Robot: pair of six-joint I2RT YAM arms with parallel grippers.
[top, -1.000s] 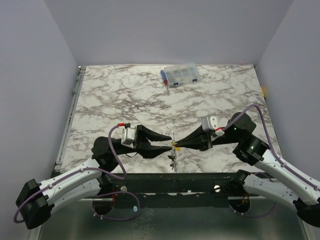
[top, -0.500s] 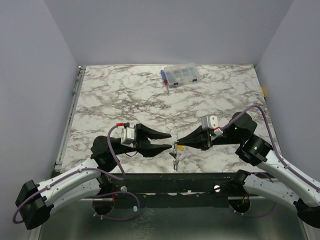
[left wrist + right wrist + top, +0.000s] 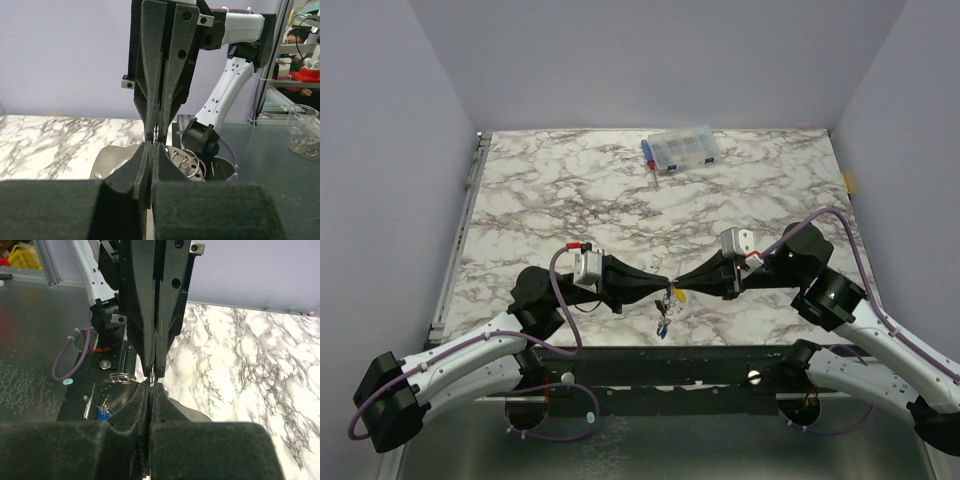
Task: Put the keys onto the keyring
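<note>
In the top view my left gripper (image 3: pixel 663 284) and right gripper (image 3: pixel 679 283) meet tip to tip above the table's near edge. Both are shut on the thin silver keyring (image 3: pixel 670 287) between them. A yellow key (image 3: pixel 677 296) and a blue key (image 3: pixel 662 326) hang under it with small rings and chain. In the left wrist view my gripper (image 3: pixel 152 145) pinches the ring's edge (image 3: pixel 157 131) against the right gripper's fingers (image 3: pixel 172 75). In the right wrist view my gripper (image 3: pixel 152 385) holds the ring (image 3: pixel 151 374); the blue key (image 3: pixel 102 414) dangles lower left.
A clear compartment box (image 3: pixel 682 149) with blue parts stands at the table's back, a small blue and red piece (image 3: pixel 648 152) at its left end. The marble table (image 3: pixel 560 200) ends in a dark front rail (image 3: pixel 720 358) just below the grippers.
My left gripper's jaws were spread; they have moved right and closed on the keyring opposite the right gripper. The hanging keys swung slightly. The right gripper has barely moved.
</note>
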